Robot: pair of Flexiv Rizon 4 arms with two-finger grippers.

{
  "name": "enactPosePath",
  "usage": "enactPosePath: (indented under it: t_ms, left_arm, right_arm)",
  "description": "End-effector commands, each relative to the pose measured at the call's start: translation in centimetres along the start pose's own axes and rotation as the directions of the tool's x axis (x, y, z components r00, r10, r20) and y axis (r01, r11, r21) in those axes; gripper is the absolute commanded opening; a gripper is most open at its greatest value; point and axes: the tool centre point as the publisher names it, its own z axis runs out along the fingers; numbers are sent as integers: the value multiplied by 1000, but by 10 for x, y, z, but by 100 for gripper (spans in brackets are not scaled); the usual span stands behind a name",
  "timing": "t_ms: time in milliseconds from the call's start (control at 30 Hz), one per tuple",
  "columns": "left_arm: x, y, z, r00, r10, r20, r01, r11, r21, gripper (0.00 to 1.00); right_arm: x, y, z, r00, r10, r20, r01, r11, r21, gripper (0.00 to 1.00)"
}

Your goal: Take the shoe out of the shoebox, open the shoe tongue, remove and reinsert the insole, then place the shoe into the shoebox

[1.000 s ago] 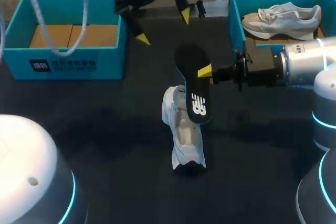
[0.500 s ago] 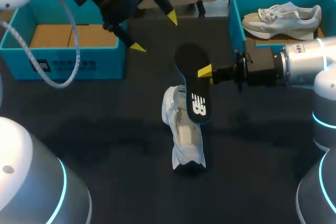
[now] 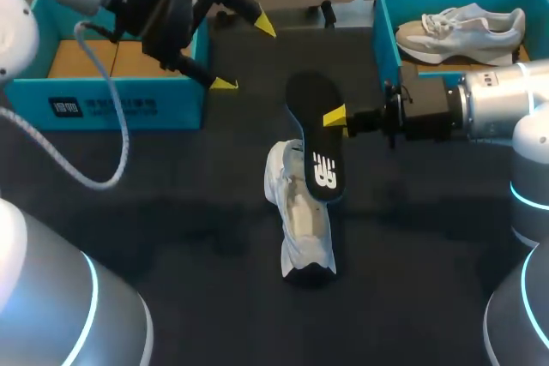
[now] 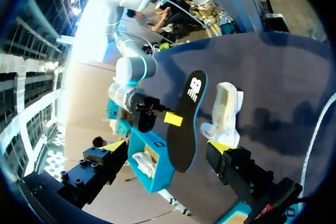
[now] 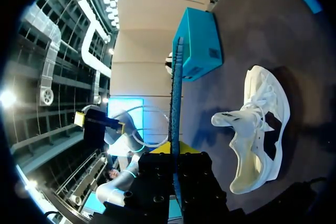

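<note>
Two shoeboxes: teal, at the far side of the table (image 3: 189,212); the left shoebox (image 3: 120,105) shows a brown floor, the right shoebox (image 3: 386,32) holds a pale spare shoe (image 3: 459,32).
shoe (image 3: 302,220): white, mid-table, outside both boxes.
insole (image 3: 316,139): black, held off the table, near end by the shoe's far end; contact cannot be told.
right gripper (image 3: 336,117): fingers pinched narrowly on the insole's right edge.
left gripper (image 3: 244,53): fingers spread wide, holding nothing, beside the left shoebox's right corner, well apart from the shoe.
</note>
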Motion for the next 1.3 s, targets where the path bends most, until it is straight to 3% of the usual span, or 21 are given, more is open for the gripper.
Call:
enactPosePath:
  t_ms: [33, 167, 633, 833, 900, 1233, 1300]
  left_arm:
    - [21, 14, 10, 953, 33, 300, -29, 999, -15, 100]
    - [34, 26, 15, 896, 16, 443, -24, 1000, 13, 100]
    - [34, 26, 15, 896, 16, 443, -24, 1000, 13, 100]
    - [46, 21, 38, 852, 7, 524, -12, 1000, 7, 100]
    - [46, 25, 39, 873, -40, 486, 32, 999, 24, 100]
    - [46, 25, 39, 873, -40, 486, 32, 999, 24, 100]
    - [53, 29, 49, 875, -31, 483, 21, 999, 26, 100]
  right_arm:
    - [0, -1, 1, 1000, 1, 1, 0, 1000, -2, 0]
    - [0, -1, 1, 1000, 1, 1, 0, 1000, -2, 0]
    - [0, -1, 1, 1000, 1, 1, 0, 1000, -2, 0]
    - [0, -1, 1, 1000, 1, 1, 0, 1000, -2, 0]
    - [0, -1, 1, 1000, 1, 1, 0, 1000, -2, 0]
    - [0, -1, 1, 1000, 1, 1, 0, 1000, -2, 0]
    - [0, -1, 1, 1000, 1, 1, 0, 1000, -2, 0]
